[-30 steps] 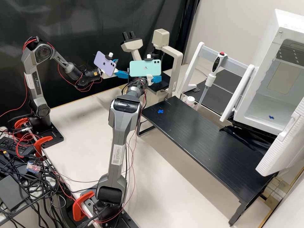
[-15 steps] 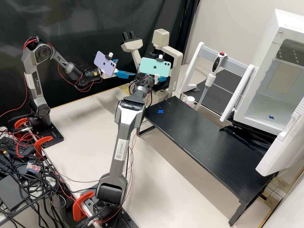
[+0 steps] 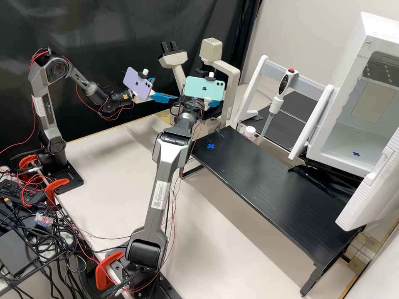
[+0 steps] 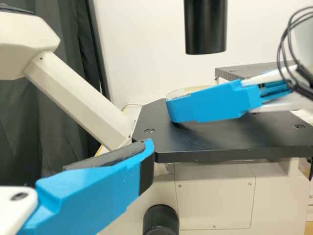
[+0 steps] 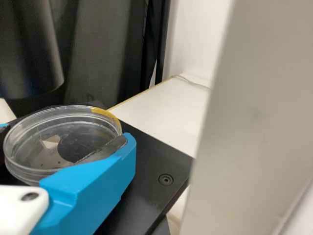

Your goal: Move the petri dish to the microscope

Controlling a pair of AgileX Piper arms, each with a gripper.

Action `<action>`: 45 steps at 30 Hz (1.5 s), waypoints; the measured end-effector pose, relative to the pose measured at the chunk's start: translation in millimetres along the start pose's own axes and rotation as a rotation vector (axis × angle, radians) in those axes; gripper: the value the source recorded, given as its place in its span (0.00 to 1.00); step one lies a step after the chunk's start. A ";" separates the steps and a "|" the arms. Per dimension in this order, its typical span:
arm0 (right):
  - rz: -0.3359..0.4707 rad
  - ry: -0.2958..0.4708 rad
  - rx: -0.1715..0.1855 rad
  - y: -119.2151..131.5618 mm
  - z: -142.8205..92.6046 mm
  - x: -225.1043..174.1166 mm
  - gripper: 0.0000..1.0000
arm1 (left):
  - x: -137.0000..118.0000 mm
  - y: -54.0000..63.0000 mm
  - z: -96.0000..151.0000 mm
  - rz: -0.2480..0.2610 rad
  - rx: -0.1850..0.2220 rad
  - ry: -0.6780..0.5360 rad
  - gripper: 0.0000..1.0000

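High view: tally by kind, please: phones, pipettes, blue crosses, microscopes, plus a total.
Phones: 2 (lilac, mint)
Pipettes: 1
Blue crosses: 2 (black shelf's, white cabinet's)
Microscopes: 1
Total: 6

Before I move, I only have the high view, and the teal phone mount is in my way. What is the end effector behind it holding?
Observer: That is the right end effector. In the right wrist view it has a clear petri dish between its open jaws, not held.

Operator: And what lies beneath the dish there?

Observer: Going by both wrist views, the microscope's flat black stage. I can't tell whether the dish touches it.
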 end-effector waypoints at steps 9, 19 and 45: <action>-0.021 -0.021 -0.025 -5.8 6.9 -0.9 1.00 | 0.0 0.0 0.0 0.000 0.000 0.000 1.00; -0.052 -0.044 -0.003 0.4 14.0 -32.3 1.00 | 0.0 0.0 0.0 0.000 0.000 0.000 1.00; 0.569 0.247 -0.142 26.9 77.1 -278.1 1.00 | 0.0 0.0 0.0 0.000 0.000 0.000 1.00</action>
